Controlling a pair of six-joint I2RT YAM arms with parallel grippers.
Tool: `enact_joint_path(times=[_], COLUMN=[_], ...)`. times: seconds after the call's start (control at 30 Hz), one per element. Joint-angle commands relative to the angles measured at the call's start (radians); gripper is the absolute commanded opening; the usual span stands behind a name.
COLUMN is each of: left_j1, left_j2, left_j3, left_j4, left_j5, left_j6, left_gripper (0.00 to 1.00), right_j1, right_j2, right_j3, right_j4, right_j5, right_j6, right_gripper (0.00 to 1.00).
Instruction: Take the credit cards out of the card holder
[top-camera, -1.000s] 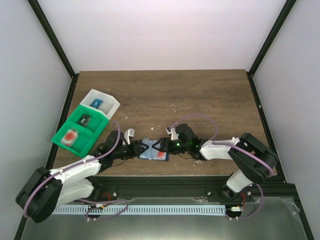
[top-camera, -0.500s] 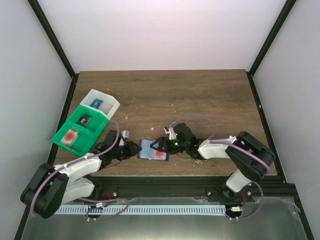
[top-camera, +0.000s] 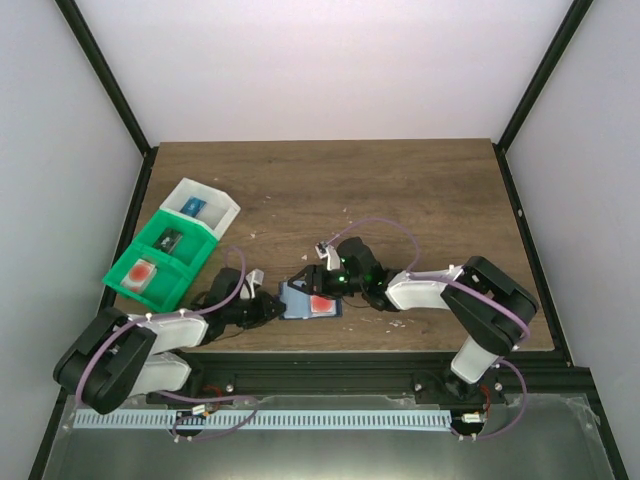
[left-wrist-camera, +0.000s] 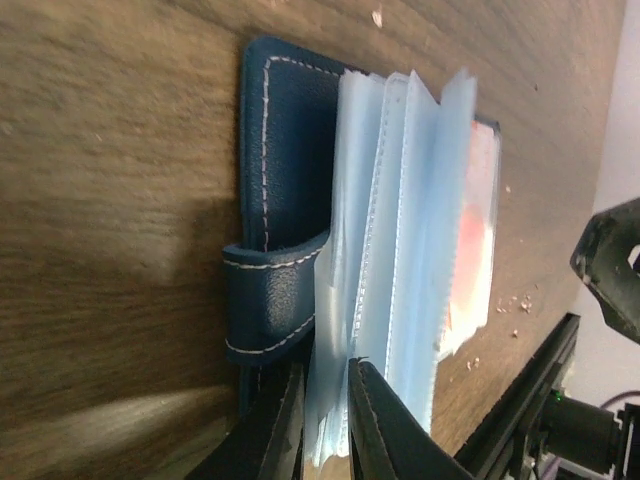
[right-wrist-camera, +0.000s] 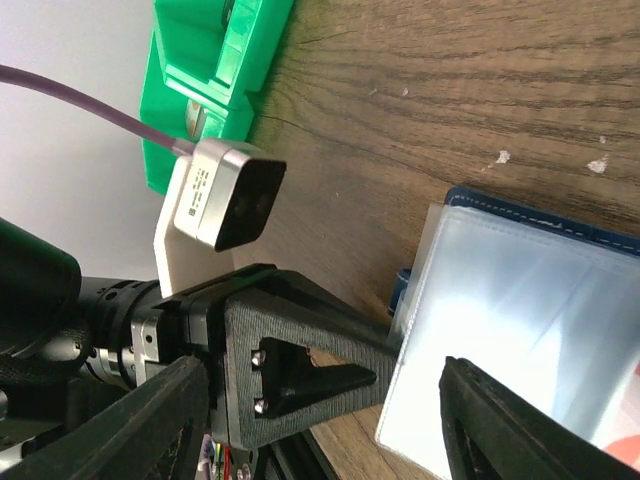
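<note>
The card holder (top-camera: 312, 300) lies open near the table's front edge, dark blue cover down. In the left wrist view its cover (left-wrist-camera: 285, 170), strap and fanned clear sleeves (left-wrist-camera: 400, 250) show. A credit card (left-wrist-camera: 478, 230) with a red-orange blotch sits in the far sleeve. My left gripper (left-wrist-camera: 325, 425) is still part open around the near edges of the sleeves, at the holder's left end (top-camera: 270, 308). My right gripper (top-camera: 318, 280) hovers over the holder, jaws wide open and empty (right-wrist-camera: 335, 420), with the sleeves (right-wrist-camera: 530, 310) between its fingers.
A green bin (top-camera: 155, 262) and a white bin (top-camera: 203, 207) stand at the left. The green one holds a card with a red blotch (top-camera: 140, 272). Crumbs lie on the wood near the holder. The table's front edge is just behind both grippers.
My left gripper came down, then partly closed around the holder's left edge. My right gripper moved left and away from me, over the holder. The sleeves now stand fanned up.
</note>
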Motion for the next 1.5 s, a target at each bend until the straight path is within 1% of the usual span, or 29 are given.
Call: enact_joint_path(times=[0.0, 0.1, 0.17, 0.23, 0.27, 0.37, 0.47, 0.5, 0.63, 0.77, 0.83, 0.97, 1.27, 1.3, 1.47], left_j1=[-0.014, -0.012, -0.013, -0.013, -0.012, -0.011, -0.013, -0.014, -0.04, -0.125, -0.138, -0.139, -0.139, -0.139, -0.14], left_j2=[0.014, -0.034, -0.095, -0.156, -0.182, -0.251, -0.275, -0.27, -0.193, -0.064, -0.014, 0.039, 0.204, 0.218, 0.261], left_j3=[-0.034, -0.017, 0.006, 0.035, 0.046, 0.065, 0.076, 0.08, 0.117, 0.18, 0.19, 0.179, 0.156, 0.154, 0.163], left_j4=[0.127, 0.049, -0.044, -0.153, -0.182, -0.202, -0.168, -0.148, -0.079, -0.018, 0.028, 0.073, 0.202, 0.211, 0.212], left_j5=[0.07, 0.038, -0.012, -0.069, -0.09, -0.097, -0.056, -0.039, 0.004, 0.008, 0.016, -0.036, -0.017, -0.015, -0.021], left_j6=[-0.066, -0.059, -0.043, -0.019, -0.012, 0.009, 0.001, -0.003, -0.008, -0.035, -0.067, -0.086, -0.107, -0.107, -0.09], left_gripper=[0.15, 0.15, 0.19, 0.23, 0.25, 0.31, 0.33, 0.33, 0.3, 0.3, 0.29, 0.29, 0.28, 0.28, 0.29], right_j1=[0.007, 0.007, 0.007, 0.006, 0.006, 0.007, 0.004, 0.002, -0.009, -0.023, -0.025, -0.027, -0.029, -0.029, -0.029], right_j2=[0.0, -0.012, -0.033, -0.06, -0.076, -0.133, -0.177, -0.19, -0.223, -0.227, -0.223, -0.208, -0.147, -0.138, -0.107], right_j3=[0.02, 0.022, 0.025, 0.026, 0.026, 0.018, -0.003, -0.01, -0.033, -0.044, -0.048, -0.051, -0.029, -0.027, -0.021], right_j4=[-0.001, -0.04, -0.092, -0.154, -0.187, -0.282, -0.35, -0.366, -0.415, -0.428, -0.423, -0.424, -0.433, -0.435, -0.453], right_j5=[-0.006, 0.008, 0.032, 0.07, 0.095, 0.184, 0.271, 0.291, 0.346, 0.347, 0.341, 0.35, 0.352, 0.352, 0.374], right_j6=[-0.009, -0.022, -0.045, -0.079, -0.096, -0.142, -0.177, -0.188, -0.218, -0.225, -0.23, -0.233, -0.244, -0.244, -0.243], right_gripper=[0.65, 0.63, 0.6, 0.56, 0.54, 0.5, 0.49, 0.47, 0.39, 0.39, 0.38, 0.29, 0.02, 0.01, 0.01])
